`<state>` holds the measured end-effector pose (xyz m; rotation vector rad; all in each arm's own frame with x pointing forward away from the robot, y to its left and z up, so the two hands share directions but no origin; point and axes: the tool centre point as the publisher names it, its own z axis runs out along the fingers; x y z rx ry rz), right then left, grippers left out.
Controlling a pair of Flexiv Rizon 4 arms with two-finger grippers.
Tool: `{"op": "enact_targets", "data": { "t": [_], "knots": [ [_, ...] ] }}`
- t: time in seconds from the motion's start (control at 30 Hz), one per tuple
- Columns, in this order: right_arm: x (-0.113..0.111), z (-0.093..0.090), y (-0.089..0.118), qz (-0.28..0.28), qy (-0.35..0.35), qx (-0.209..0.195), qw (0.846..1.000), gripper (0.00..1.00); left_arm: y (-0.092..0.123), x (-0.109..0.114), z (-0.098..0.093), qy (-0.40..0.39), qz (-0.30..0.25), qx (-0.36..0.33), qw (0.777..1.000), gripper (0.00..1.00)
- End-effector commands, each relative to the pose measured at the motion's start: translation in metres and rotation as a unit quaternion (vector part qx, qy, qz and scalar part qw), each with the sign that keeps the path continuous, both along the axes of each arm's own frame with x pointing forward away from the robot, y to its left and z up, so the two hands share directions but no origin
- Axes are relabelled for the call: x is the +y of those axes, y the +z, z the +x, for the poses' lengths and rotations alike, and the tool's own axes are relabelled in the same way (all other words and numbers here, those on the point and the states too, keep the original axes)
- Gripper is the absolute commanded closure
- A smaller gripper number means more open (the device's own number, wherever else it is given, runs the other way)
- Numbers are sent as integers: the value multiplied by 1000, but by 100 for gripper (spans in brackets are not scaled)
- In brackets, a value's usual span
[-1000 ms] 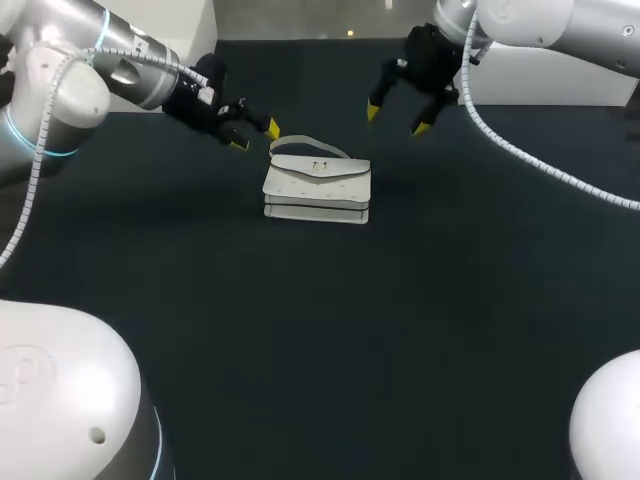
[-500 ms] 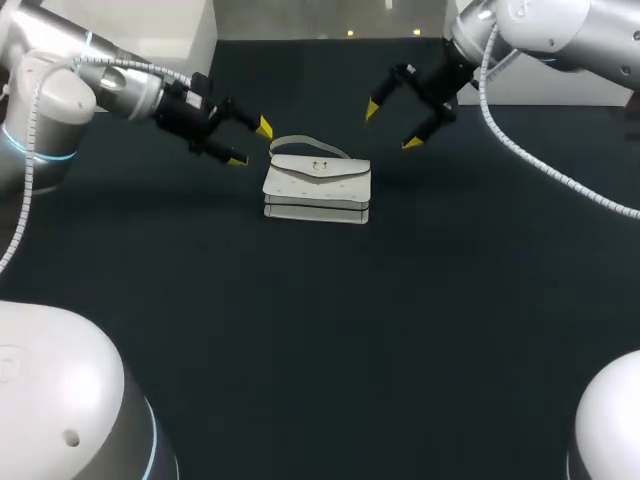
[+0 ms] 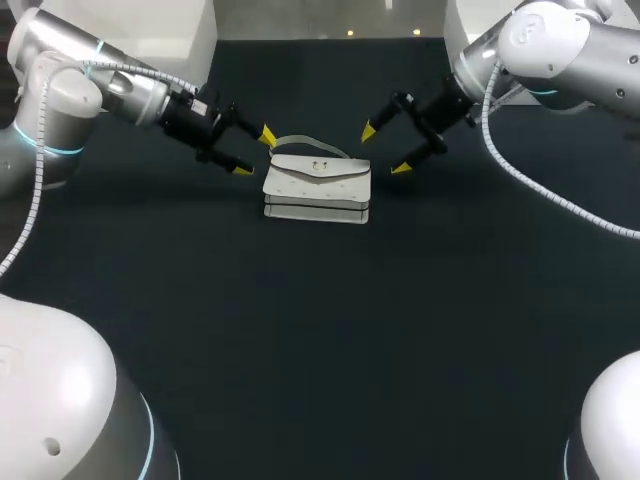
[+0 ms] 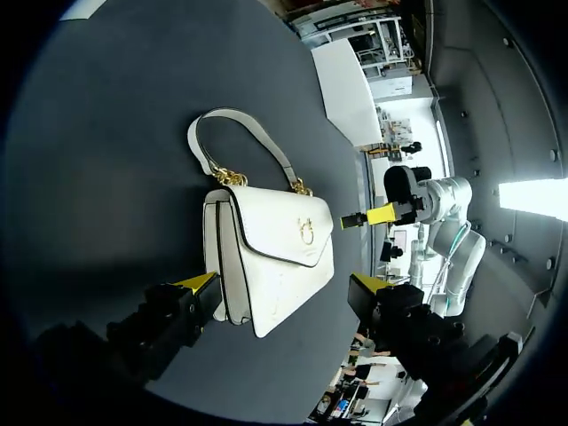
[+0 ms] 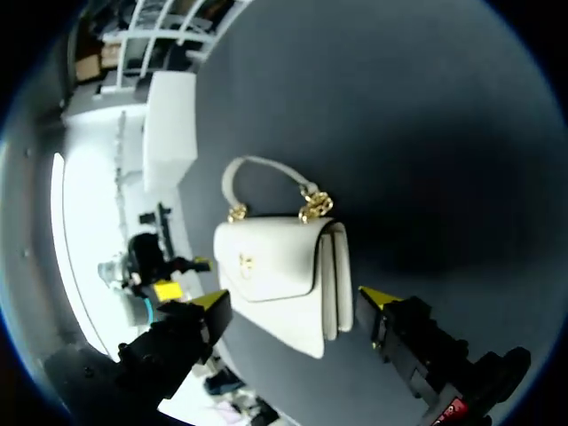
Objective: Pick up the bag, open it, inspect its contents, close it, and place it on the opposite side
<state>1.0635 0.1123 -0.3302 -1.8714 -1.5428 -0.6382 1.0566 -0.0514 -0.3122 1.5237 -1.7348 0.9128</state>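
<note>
Either side of small white leather flap handbag [image 3: 317, 187]: left gripper [image 3: 254, 152], right gripper [image 3: 384, 150] — each spread wide, empty. Risk — one-sided contact shoves handbag, pinch misses.

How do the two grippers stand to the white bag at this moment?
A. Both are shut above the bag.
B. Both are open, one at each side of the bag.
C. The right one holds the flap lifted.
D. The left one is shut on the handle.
B: in the head view the left gripper and the right gripper flank the bag with fingers spread, neither holding it.
</note>
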Motion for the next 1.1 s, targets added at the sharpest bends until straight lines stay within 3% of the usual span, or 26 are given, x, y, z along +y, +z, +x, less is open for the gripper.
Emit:
{"op": "enact_targets", "data": {
  "t": [0.03,0.37,0.63,0.77,1.1],
  "knots": [
    [0,-9,-15,45,-9,-34,998,8,-11,2,6,-7,-26,11,1000,0],
    [9,-13,-31,96,-23,-34,995,16,-23,-3,9,-8,-51,20,998,0],
    [19,-10,-26,112,-23,-38,993,34,-25,-8,12,-7,-66,25,998,10],
    [24,-9,-25,122,-20,-39,992,44,-27,-12,13,-7,-71,29,997,21],
    [31,-9,-33,136,-20,-31,990,31,-33,-22,15,-6,-87,44,995,30]
  ]
}}
